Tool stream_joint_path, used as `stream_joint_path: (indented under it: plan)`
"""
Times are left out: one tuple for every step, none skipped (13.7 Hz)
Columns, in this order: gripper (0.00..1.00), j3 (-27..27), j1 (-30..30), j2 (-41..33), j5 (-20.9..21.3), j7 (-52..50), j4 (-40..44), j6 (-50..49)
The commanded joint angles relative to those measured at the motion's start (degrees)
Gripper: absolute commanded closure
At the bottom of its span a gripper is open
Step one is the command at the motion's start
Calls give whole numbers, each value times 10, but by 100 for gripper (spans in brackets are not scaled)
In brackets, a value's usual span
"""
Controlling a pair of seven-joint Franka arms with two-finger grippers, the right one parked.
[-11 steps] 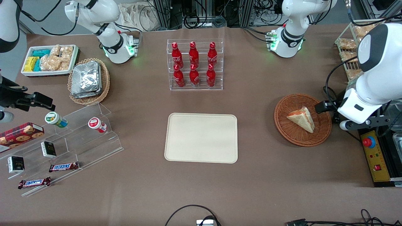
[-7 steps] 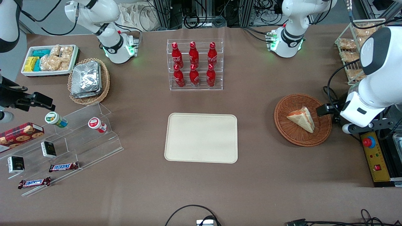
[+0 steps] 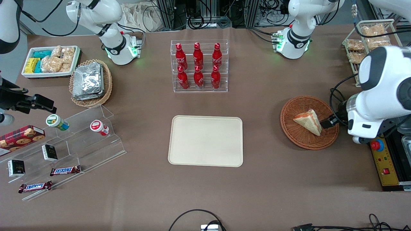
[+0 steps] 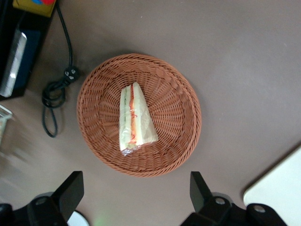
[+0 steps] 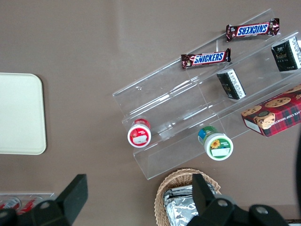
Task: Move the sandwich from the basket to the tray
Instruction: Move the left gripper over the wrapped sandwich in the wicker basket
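gripper (image 4: 136, 197) wide open, holding nothing, above basket (image 4: 183, 94) w/ sandwich (image 4: 134, 120) lying inside.

"SNICKERS", white letters w/ blue fill, reads on two brown bars: one bar (image 5: 205, 59) lies on the lowest step of the clear acrylic riser (image 5: 188, 106), other bar (image 5: 252, 29) also on the riser. Same two bars in front view (image 3: 65, 170) (image 3: 34, 186), wording legible there too. Red bottles (image 3: 198, 65) in the clear rack carry white script, prob. Coca-Cola, too small to read for sure. Red-lid cup (image 5: 138, 134) and sunflower-lid cup (image 5: 218, 145) have label print, unreadable. Black cartons (image 5: 231, 83) and the red cookie box (image 5: 272, 109): print there, not legible. Gripper (image 4: 136, 195) above the basket, fingers spread wide: no markings.
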Motion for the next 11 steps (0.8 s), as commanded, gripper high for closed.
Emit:
stream_joint_path:
  plan:
    - [0,-4,28,-53,-4,-57,-126,113]
    - [0,-4,38,-67,-4,-60,-170,159]
    - [0,-4,45,-78,-9,-61,-207,198]
    - [0,-4,54,-85,-17,-61,-236,226]
    - [0,-4,59,-88,-21,-61,-261,249]
    - [0,-4,63,-92,-32,-61,-286,280]
    - [0,-4,70,-95,-33,-61,-311,304]
    - [0,-4,74,-95,-33,-61,-327,315]
    - [0,-4,75,-94,-35,-61,-334,319]
    - [0,-4,75,-94,-43,-61,-334,320]
    - [0,-4,75,-93,-54,-61,-336,324]
